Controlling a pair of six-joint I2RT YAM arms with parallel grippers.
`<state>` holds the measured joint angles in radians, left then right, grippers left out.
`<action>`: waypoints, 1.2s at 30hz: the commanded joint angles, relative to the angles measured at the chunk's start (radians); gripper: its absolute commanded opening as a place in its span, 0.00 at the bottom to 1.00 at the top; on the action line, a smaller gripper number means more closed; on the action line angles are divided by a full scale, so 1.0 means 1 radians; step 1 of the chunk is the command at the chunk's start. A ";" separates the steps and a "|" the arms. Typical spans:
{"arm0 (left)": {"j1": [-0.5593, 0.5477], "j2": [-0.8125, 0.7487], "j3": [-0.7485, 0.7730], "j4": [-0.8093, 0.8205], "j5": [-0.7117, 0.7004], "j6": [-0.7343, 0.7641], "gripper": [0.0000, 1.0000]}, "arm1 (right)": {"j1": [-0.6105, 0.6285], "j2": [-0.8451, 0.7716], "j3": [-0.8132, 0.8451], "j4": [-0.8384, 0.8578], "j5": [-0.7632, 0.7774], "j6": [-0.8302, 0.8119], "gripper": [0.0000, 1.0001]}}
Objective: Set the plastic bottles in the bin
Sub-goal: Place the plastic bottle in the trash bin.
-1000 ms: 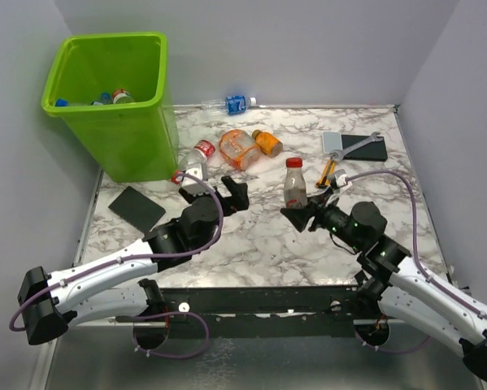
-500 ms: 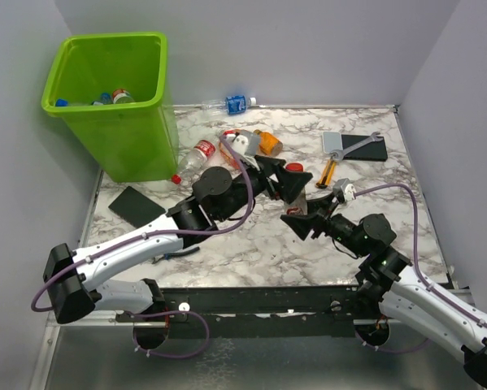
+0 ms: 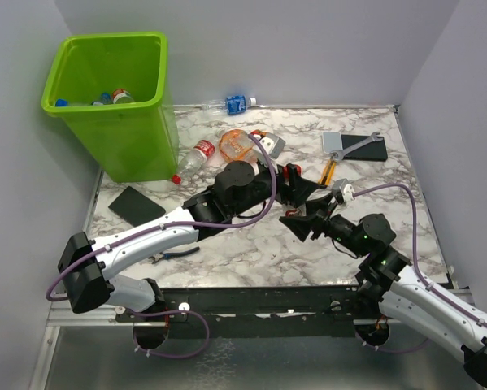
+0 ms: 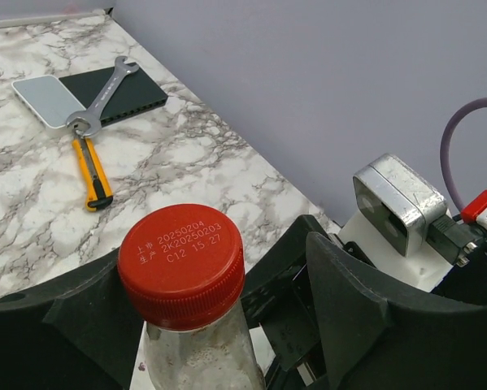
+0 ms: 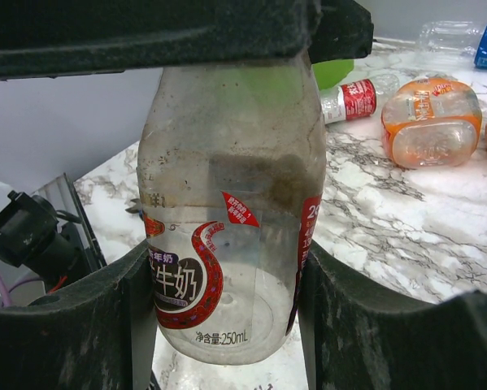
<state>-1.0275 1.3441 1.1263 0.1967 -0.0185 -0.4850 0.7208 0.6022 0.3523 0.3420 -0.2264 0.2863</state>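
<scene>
1. The tall lime-green plastic bin [image 3: 133,142] stands at the far left corner of the white marble-patterned table [image 3: 251,244]. Grey walls run close behind it and on its left. Its square mouth faces up, and bottles lie inside, one with a red cap [image 3: 123,95].
2. Just right of the bin's base lies a clear bottle with a red label [image 3: 196,153]. A squat orange bottle [image 3: 239,145] lies further right of the bin. A clear blue-labelled bottle [image 3: 231,103] lies right of the bin at the table's far edge.
3. In front of the bin, nearer me, lies a flat black pad [image 3: 136,207]. From there bare marble runs rightward to my outstretched left arm.
4. Well right of the bin, near the table's right edge, a silver wrench [image 4: 105,85] lies across a second black pad [image 4: 125,93]. A yellow-handled utility knife [image 4: 93,171] lies just beside them.
5. The clear plastic milk-drink bottle with a red screw cap and red-and-white label [image 5: 227,122] is held upright in the air well right of the bin, about mid-table, between my two grippers.
6. My right gripper [image 5: 224,276] is clamped on its lower body, a finger pressed to each side of the label.
7. My left gripper [image 3: 296,180] has its jaws partly apart on either side of the neck, under the cap. They do not pinch it.
</scene>
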 commanded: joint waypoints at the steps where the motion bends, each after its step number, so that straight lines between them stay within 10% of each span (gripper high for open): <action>1: 0.007 -0.015 0.019 0.002 -0.005 -0.002 0.74 | 0.008 0.003 0.017 0.014 -0.018 -0.015 0.36; 7: 0.025 -0.069 -0.012 0.024 -0.064 -0.024 0.77 | 0.008 0.005 0.013 0.016 -0.014 -0.016 0.37; 13: 0.067 -0.074 -0.023 0.032 -0.036 -0.076 0.44 | 0.008 0.011 0.013 0.021 -0.015 -0.018 0.37; 23: 0.067 -0.041 -0.026 0.031 0.017 -0.087 0.60 | 0.007 0.006 0.014 0.012 -0.023 -0.014 0.38; 29: 0.067 -0.032 -0.031 0.030 0.050 -0.083 0.19 | 0.006 0.024 0.029 0.000 -0.036 -0.013 0.40; 34: 0.067 -0.040 -0.038 0.028 0.029 -0.062 0.00 | 0.007 0.046 0.073 -0.059 -0.007 0.038 0.98; 36: 0.066 -0.050 -0.042 0.021 -0.007 -0.045 0.00 | 0.008 0.069 0.122 -0.137 0.024 0.072 1.00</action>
<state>-0.9577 1.3037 1.1027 0.2111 -0.0071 -0.5602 0.7208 0.6434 0.3832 0.3164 -0.2329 0.3012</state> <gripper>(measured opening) 0.429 0.977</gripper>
